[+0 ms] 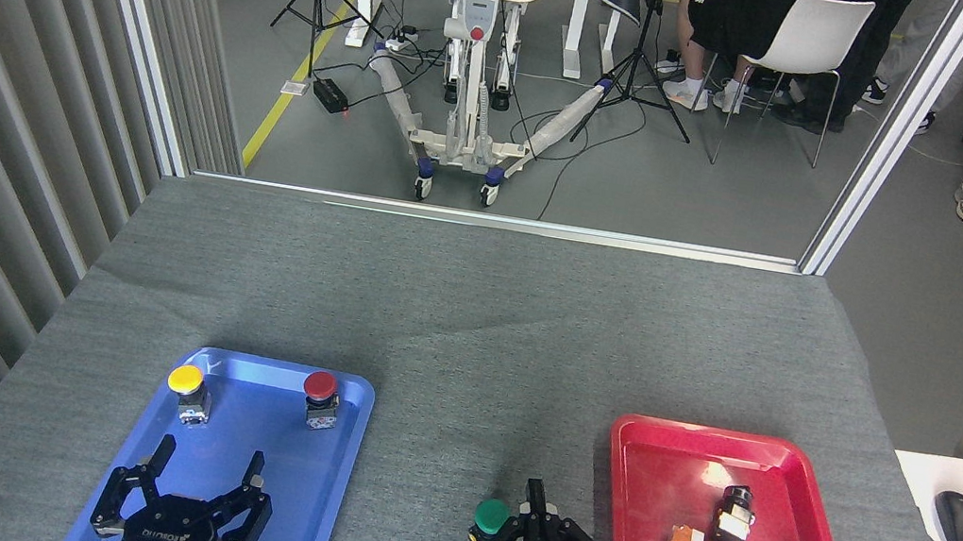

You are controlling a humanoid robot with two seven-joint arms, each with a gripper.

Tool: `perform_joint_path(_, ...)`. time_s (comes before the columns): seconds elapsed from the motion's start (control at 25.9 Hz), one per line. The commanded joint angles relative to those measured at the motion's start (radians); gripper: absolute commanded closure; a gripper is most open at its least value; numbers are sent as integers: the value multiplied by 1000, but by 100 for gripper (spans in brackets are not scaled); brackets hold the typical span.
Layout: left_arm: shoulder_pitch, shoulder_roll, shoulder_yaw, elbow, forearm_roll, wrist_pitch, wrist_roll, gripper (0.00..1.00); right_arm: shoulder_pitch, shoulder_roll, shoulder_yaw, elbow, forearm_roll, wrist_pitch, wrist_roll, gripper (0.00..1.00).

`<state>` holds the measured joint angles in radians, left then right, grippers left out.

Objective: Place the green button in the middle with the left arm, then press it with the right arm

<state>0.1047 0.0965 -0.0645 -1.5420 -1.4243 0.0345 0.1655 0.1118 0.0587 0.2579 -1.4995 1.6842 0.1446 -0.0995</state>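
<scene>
Green button [492, 517] sat upright on the middle [453, 457] between the trays. Right gripper [534, 496], fingers pressed together, was at its 3 o'clock, just beside. Left gripper [207, 463] spread over blue tray [341, 441]. Pressing well needs the tip centred over the cap, then straight down.

— What covers the table [476, 308]?
— Grey woven cloth. The blue tray [339, 459] lies on it left of the right gripper [532, 509], the red tray [664, 451] to that gripper's right.
— Between the trays?
— The green button [491, 517] stands on the cloth, just left of the gripper.
</scene>
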Motion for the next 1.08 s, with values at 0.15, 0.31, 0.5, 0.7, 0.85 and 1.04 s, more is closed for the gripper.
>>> perform_joint_path(0.15, -3, -1, 0, 0, 7, -7, 0, 1, 69, -36, -108, -96, -3, 10, -42, 0)
perform_joint_path(0.31, -3, 0, -2, -1, 5, -13, 0, 1, 100, -46, -144, -105, -6, 12, -35, 0)
perform_joint_path(0.5, -10, -3, -5, -7, 4, -27, 2, 1, 117, -69, -180, -122, -26, 12, -35, 0)
perform_joint_path(0.7, -11, -3, -2, -9, 5, -27, 0, 1, 120, -82, -181, -123, -34, 13, -35, 0)
perform_joint_path(0.85, -11, -9, 8, -10, 7, -27, 0, 1, 120, -83, -181, -123, -34, 13, -35, 0)
perform_joint_path(1.04, -5, -8, 9, -10, 7, -25, 2, 1, 120, -83, -181, -123, -34, 15, -37, 0)
